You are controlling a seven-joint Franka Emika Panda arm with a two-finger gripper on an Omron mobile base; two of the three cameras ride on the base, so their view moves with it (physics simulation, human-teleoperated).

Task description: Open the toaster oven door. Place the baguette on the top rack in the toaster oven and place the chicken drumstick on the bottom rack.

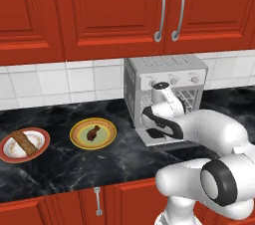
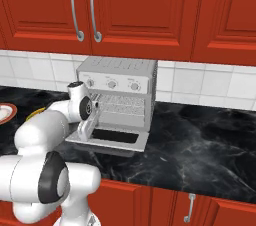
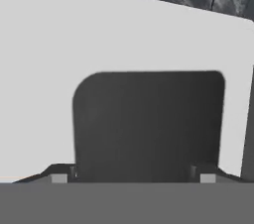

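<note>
So the toaster oven (image 2: 117, 90) is sitting on the black marble counter (image 2: 200, 140) against the tiled wall, under the red cabinets (image 2: 145, 5), and the toaster oven door (image 2: 112, 137) is mostly open, still tilted up a little in front of the cavity. You can see wire racks (image 2: 122, 104) showing inside the opening.

The gripper (image 3: 133, 178) is hovering right over the door, looking straight down at its dark glass window (image 3: 149, 124), which is taking up the middle of the hand view with the door's pale frame around it from 9 through 12 to 3 o'clock. The two fingertips (image 3: 59, 177) are standing well apart with nothing between them, so it's wide and empty.

In the left base view, the chicken drumstick (image 1: 92, 132) is sitting on a yellow plate (image 1: 107, 139) at roughly 9 o'clock from the oven. The baguette (image 1: 25, 142) is lying on a red-rimmed plate (image 1: 44, 144) further out the same way. Both are well apart from the arm.
</note>
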